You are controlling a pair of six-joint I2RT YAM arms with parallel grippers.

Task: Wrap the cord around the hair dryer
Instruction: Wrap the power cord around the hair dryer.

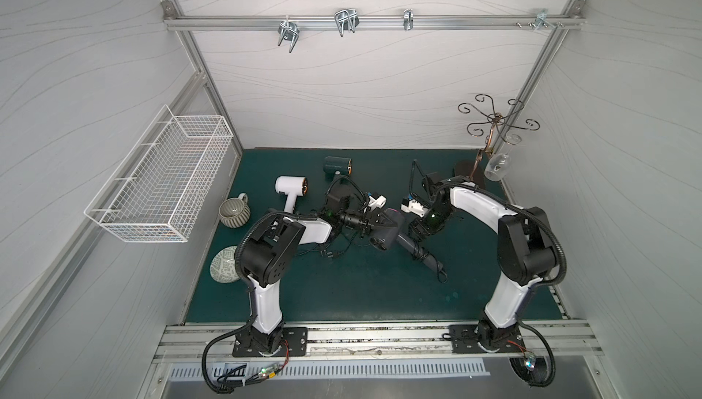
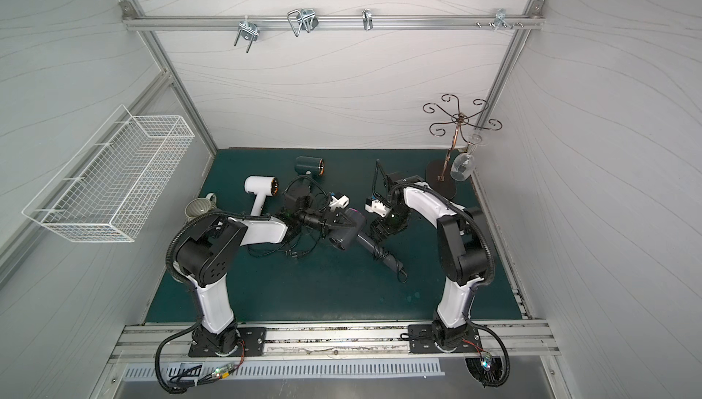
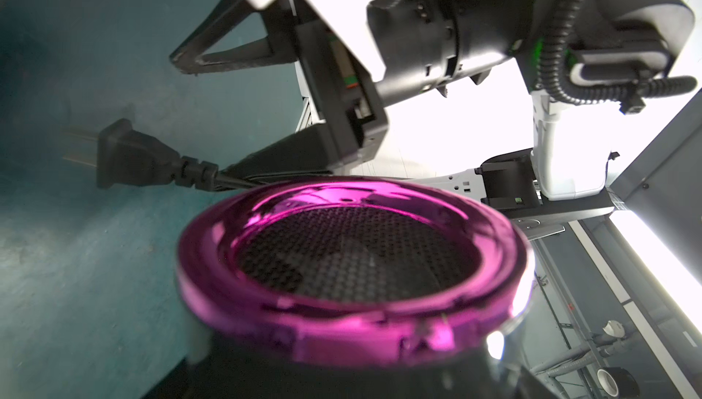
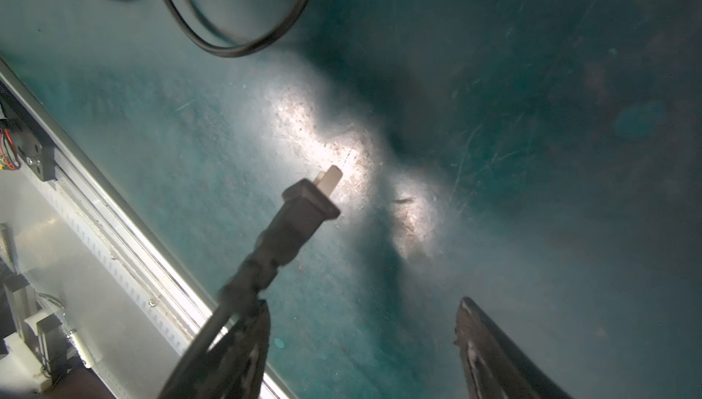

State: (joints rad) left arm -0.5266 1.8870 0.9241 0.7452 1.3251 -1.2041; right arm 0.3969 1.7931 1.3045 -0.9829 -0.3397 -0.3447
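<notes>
- Right wrist view: the right claw (image 4: pixel 362 302) gapes wide and clamps nothing. The cord (image 4: pixel 212 334) leans on one finger, its plug (image 4: pixel 304 214) pointing at the mat (image 4: pixel 532 150).
- In both top views the left claw (image 1: pixel 376 224) is closed around the hair dryer (image 1: pixel 393 226) near mat centre; its cord-wound handle (image 1: pixel 416 251) runs toward 4 o'clock.
- Right claw hangs over that handle, wrist bent down; the right arm (image 1: pixel 478 203) arches in from 5 o'clock.
- Left arm (image 1: pixel 307 228) comes from 7 o'clock, its forearm reaching toward 3 o'clock.
</notes>
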